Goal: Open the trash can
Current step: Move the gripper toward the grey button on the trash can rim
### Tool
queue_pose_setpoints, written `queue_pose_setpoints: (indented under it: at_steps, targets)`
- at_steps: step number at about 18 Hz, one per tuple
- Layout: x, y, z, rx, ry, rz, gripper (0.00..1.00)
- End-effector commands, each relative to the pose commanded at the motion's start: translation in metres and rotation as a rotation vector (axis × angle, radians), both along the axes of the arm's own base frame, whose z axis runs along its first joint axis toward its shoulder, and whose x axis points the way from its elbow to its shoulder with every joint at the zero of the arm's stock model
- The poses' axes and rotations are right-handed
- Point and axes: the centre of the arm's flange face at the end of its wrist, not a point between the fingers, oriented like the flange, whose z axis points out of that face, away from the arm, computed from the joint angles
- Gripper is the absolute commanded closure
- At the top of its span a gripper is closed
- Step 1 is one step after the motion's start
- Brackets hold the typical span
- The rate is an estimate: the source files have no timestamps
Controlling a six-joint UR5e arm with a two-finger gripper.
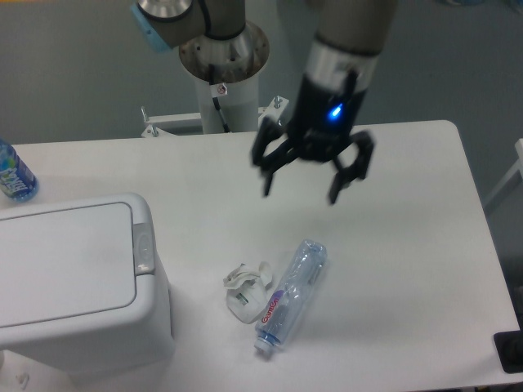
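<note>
My gripper (302, 194) hangs above the table's (409, 245) middle, blurred, a blue light lit on the wrist. Jaws spread wide, nothing between them; fingertips (268, 189) point down toward the tabletop.

The trash can (78, 282) sits at the near-left corner of the table, well apart from me. Lid shut and flat. Its long axis runs roughly left to right, slightly tilted in the picture, with the left end cut off by the frame edge. The light-grey button strip (144, 245) lies along the right-hand short edge of the lid, the end facing the table's middle and nearest to me.

Between me and that strip: bare white tabletop. Below me and toward the near edge lies a clear plastic bottle (290, 294) on its side, cap end pointing to the near edge, long axis slanting. Touching or just beside its left flank, a crumpled white scrap (247, 292). Both lie right of the can, near it but apart.

A blue-labelled bottle (12, 173) stands at the far-left edge, behind the can. Right half of the table is bare out to the rounded far-right corner. My mounting column (225, 77) stands beyond the far edge.
</note>
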Motion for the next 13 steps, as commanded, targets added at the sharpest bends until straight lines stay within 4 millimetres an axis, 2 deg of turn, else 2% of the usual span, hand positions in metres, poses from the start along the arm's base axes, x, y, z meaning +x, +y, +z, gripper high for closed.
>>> queue_pose_setpoints:
  at_steps: [4,6,13]
  targets:
    - [0.013,0.021,-0.006,0.052,-0.051,0.051,0.0]
    - [0.026,0.031,-0.014,0.043,-0.06,0.028,0.0]
    - [0.046,0.04,-0.027,0.028,-0.072,-0.001,0.0]
